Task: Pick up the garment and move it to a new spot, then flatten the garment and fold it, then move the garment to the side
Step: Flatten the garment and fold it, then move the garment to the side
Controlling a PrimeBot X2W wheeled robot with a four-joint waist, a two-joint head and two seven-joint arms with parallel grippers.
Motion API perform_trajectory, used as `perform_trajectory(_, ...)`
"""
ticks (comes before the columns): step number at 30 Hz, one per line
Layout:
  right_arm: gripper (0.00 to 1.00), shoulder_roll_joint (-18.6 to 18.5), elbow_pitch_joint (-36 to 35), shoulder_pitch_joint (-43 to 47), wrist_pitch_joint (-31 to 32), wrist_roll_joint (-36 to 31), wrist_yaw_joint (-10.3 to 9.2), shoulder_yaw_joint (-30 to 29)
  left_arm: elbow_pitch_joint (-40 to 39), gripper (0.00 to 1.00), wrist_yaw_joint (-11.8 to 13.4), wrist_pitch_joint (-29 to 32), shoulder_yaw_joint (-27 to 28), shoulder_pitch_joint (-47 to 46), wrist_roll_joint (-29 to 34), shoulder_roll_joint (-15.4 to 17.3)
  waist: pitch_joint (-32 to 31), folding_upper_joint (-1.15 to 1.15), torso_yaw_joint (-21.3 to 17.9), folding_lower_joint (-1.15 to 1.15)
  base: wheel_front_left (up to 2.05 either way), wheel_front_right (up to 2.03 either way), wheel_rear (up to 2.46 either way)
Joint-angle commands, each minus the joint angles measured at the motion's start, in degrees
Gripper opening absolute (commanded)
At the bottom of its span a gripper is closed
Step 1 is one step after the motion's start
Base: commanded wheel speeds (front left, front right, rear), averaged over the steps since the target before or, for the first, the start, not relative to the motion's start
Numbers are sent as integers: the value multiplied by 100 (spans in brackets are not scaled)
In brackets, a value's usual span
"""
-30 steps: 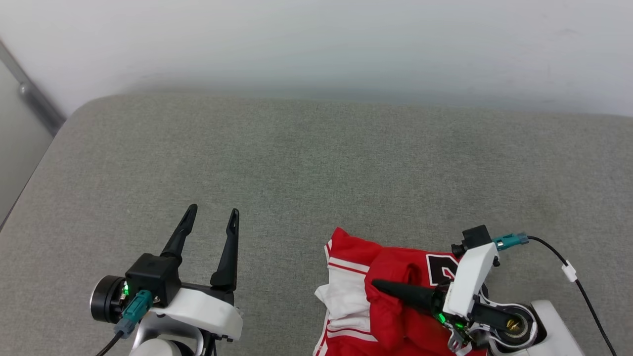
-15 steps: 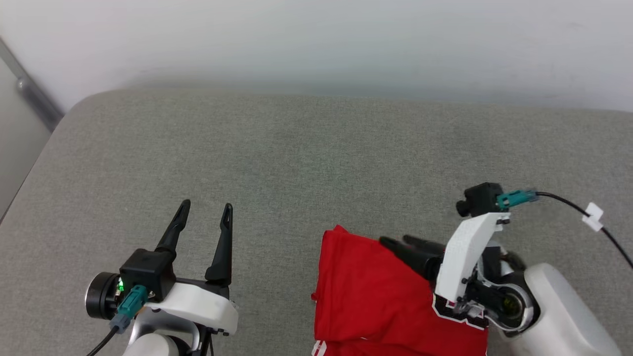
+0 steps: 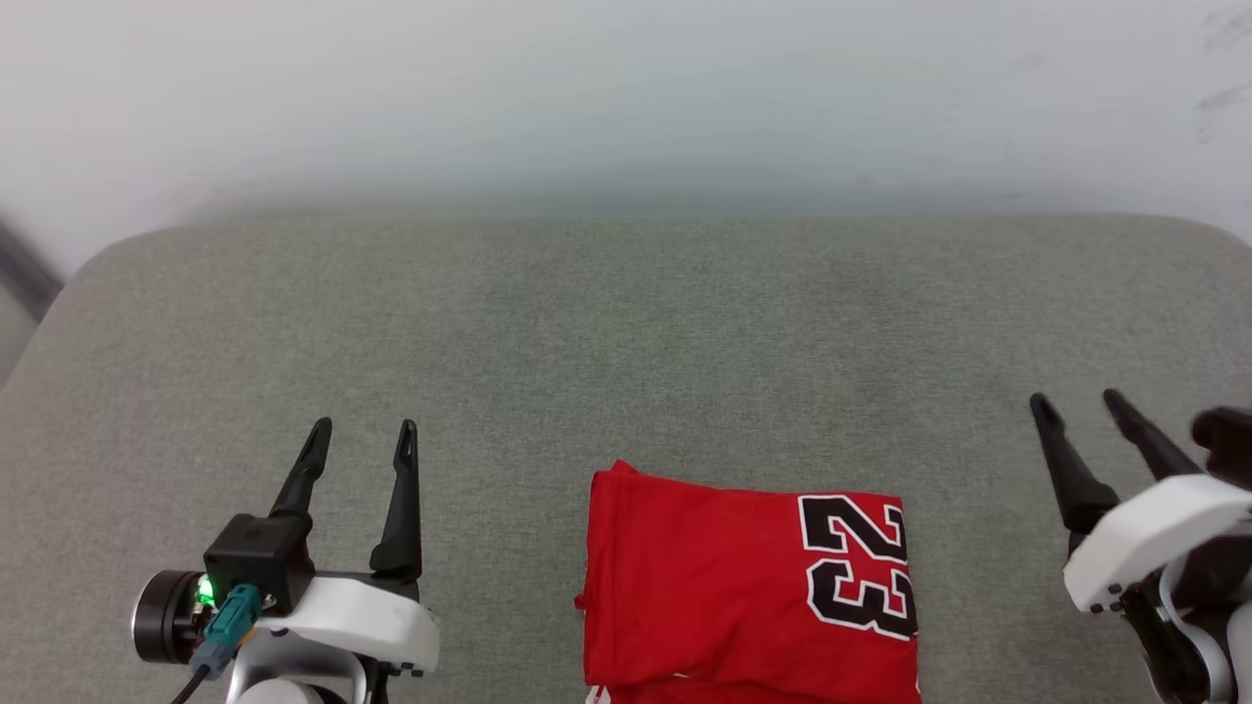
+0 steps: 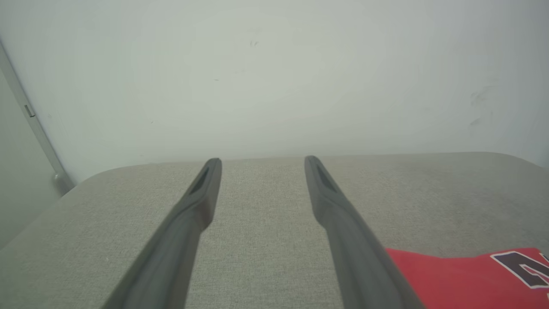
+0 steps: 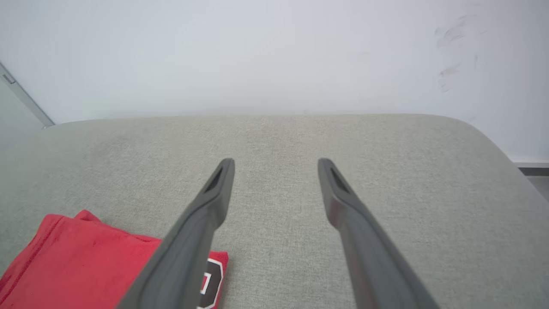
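At the near edge of the head view, the garment (image 3: 704, 587) is lying folded into a tidy red rectangle on the grey fabric-covered surface (image 3: 626, 332), a little right of centre. Its nearest edge is being cut off by the frame. A black, white-outlined number 23 (image 3: 861, 562) is being displayed sideways on its right part. A sliver of white is being glimpsed under the fold at the bottom edge, possibly a sleeve, though too little is being shown to tell.

The garment is being flanked by both grippers and is lying apart from each. The left gripper (image 3: 363, 427) is being held well to its left. Its two dark fingers (image 3: 401, 489) are being held spread, with only bare fabric between them, and are being pointed toward the far side. The right gripper (image 3: 1076, 399) is being held to the garment's right, somewhat blurred in the head view. Its fingers are likewise being held spread and empty. In the right wrist view, the garment's corner is being partly covered by one finger.

Farther on, the grey surface is being rounded off at its far corners. Behind it, a pale wall (image 3: 626, 88) is being marked by faint dark scuffs (image 5: 448, 71) toward the right. At the far left a grey strip (image 4: 30, 124) is being seen running up it.
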Motion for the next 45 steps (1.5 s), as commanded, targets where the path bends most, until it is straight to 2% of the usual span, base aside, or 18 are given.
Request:
perform_trajectory(1,100,125,-188,203,-227,-94,-1,-101,4,100,38,-42,31,96,-20,25,-48,0,-69,0,0,0,0)
perform_trajectory(8,100,361,-793,848,-1003,-354,0,-236,78,100,133,-96,60,285,-20,43,-165,0,-178,0,0,0,0)
perform_trajectory(15,100,617,-1148,1411,-1193,-555,-1,-41,146,100,188,-170,46,539,-30,32,-270,0,-192,0,0,0,0)
perform_trajectory(22,100,769,-1361,1781,-1048,-646,-1,-92,212,100,201,-236,19,799,-48,15,-423,0,-176,0,0,0,0)
perform_trajectory(37,100,847,-1537,1922,-717,-595,-1,-250,371,100,108,-294,78,766,-152,-28,-502,0,-132,0,0,0,0)
perform_trajectory(41,100,884,-1364,1946,-384,-310,-1,-498,364,100,91,-334,155,736,-166,-68,-490,0,-99,0,0,0,0)
perform_trajectory(45,100,804,-967,1741,289,215,-1,-1024,325,100,63,-358,263,705,-146,-149,-467,0,-26,0,0,0,0)
